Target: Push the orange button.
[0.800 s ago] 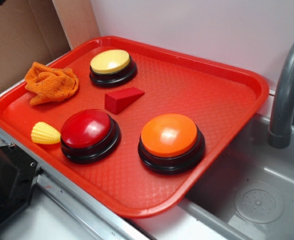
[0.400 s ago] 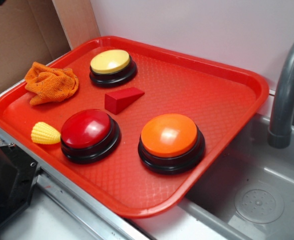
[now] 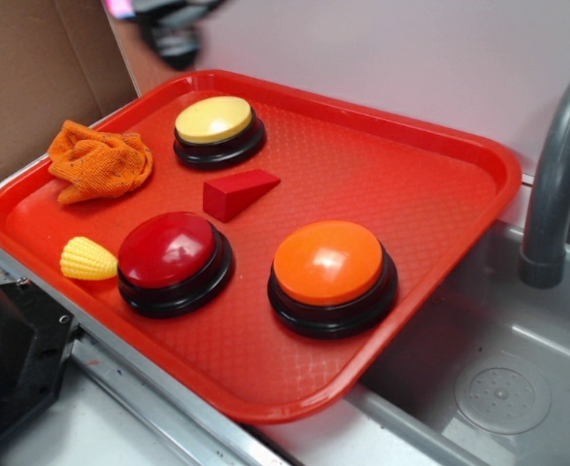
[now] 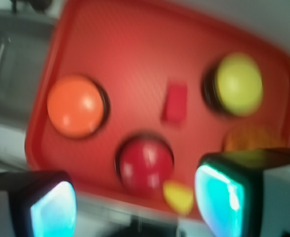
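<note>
Orange button [image 3: 328, 262] unlabelled on red tray [image 3: 440, 194], tool [image 4: 135, 202] high above, fingers apart.

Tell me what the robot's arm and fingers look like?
In the wrist view, the gripper has two chunky black fingers with glowing turquoise inner pads. In the exterior view only a blurred dark part of the arm shows at the top edge, with a bit of pink.

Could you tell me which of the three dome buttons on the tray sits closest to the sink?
The orange button, the largest of the three; the dark red button and the yellow button lie farther left.
</note>
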{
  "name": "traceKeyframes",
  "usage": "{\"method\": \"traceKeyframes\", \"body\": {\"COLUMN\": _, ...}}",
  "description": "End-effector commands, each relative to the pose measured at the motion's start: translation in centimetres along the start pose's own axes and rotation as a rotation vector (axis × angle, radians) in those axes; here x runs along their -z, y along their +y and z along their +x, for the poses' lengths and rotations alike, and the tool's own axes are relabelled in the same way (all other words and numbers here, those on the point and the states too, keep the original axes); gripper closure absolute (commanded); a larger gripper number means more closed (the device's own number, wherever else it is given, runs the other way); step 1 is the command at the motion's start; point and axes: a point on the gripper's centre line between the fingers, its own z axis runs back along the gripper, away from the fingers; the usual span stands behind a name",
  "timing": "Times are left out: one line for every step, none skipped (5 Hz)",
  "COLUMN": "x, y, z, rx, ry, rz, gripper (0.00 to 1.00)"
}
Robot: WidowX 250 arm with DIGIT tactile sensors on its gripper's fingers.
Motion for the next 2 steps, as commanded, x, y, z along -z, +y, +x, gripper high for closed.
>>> {"method": "traceKeyframes", "body": {"x": 2.7, "y": -4.0, "z": 7.6, "rx": 0.176, "ry": -0.119, "rz": 0.029, "gripper": 0.00}}
{"method": "traceKeyframes", "body": {"x": 4.7, "y": -5.3, "z": 9.0, "rx": 0.231, "ry": -0.097, "rz": -0.007, "gripper": 0.00}}
